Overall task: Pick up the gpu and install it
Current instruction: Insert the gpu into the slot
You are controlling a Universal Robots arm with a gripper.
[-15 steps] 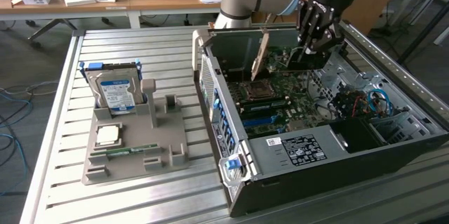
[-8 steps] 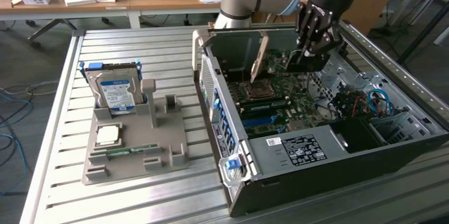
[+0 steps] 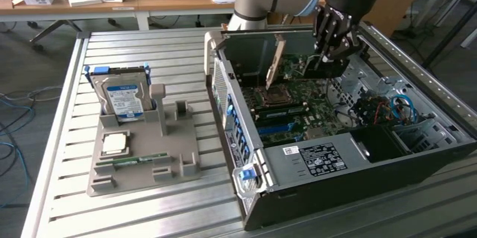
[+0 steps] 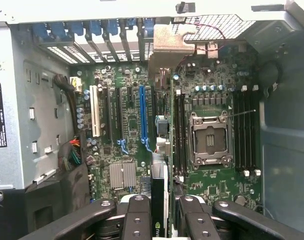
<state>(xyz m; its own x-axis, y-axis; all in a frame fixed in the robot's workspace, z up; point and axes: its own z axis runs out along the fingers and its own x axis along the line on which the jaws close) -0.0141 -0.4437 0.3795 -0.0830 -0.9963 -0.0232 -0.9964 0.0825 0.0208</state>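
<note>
Clamped with the gripper point(image 3: 328, 58) across the thin gpu point(image 4: 160, 182), edge-on, at the end away from its silvery bracket point(image 4: 168, 46). Hanging inside the open case point(image 3: 313, 157), over the motherboard point(image 4: 212, 192), between the long blue slot point(image 4: 141, 112) and the processor socket point(image 4: 209, 139); cannot tell whether seated. Probably light and stiff yet fragile: best held by the bare board faces near the top edge, clear of chips and the connector edge, without twisting or squeezing hard
</note>
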